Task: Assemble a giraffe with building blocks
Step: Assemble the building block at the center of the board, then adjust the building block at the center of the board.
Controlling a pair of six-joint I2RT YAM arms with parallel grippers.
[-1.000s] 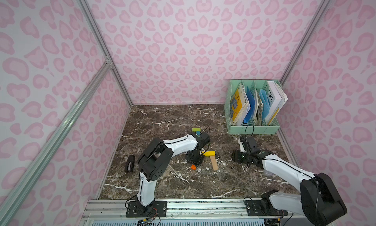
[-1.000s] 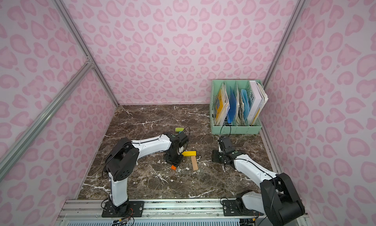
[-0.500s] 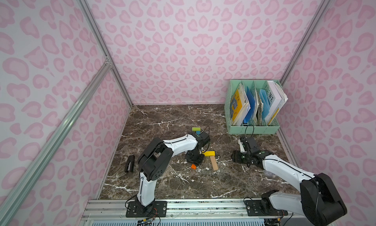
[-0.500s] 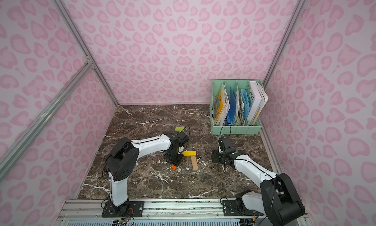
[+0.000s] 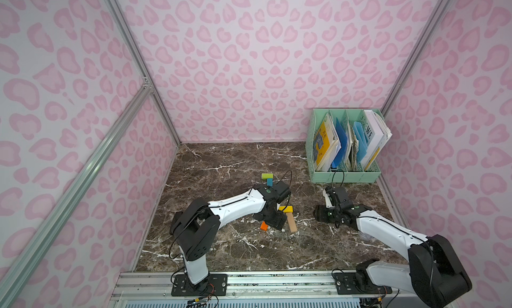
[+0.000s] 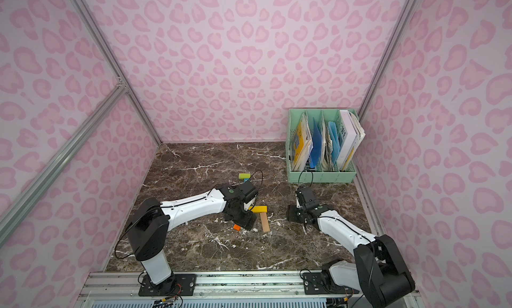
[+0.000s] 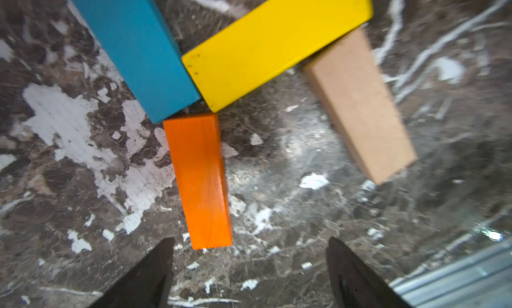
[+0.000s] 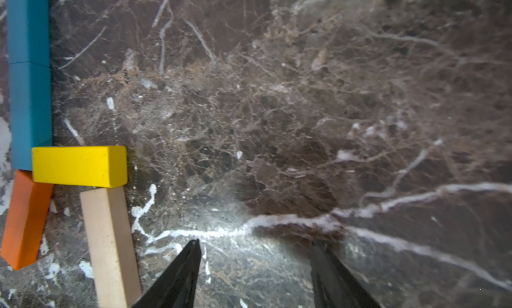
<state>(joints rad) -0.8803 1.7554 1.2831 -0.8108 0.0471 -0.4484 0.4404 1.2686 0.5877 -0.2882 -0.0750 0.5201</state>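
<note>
The giraffe (image 5: 285,209) lies flat near the middle of the marble table (image 5: 221,165), well apart from the mint-green file rack (image 5: 343,176). The lime-green block (image 5: 267,176) is its head at the far end. Two blue blocks (image 8: 29,71) run end to end as the neck down to the yellow block (image 7: 277,46), with the tan block (image 7: 360,107) as one leg. The orange block (image 7: 199,179), the other leg, sits slightly askew where it meets the neck's end.

The left pincer (image 7: 249,245) hangs just above the orange block's near end, spread wide and holding nothing. The right pincer (image 8: 257,245) is partly spread and empty over bare table beside the tan leg.

The bars look like small painted wood, so they are probably light, rigid and not fragile. Their smooth faces would likely slide easily on the polished table. Nothing joins them, so a bump to one would probably shift its neighbours. The safest hold on the orange leg seems to be across its two long sides at mid-length, clear of the joint.
</note>
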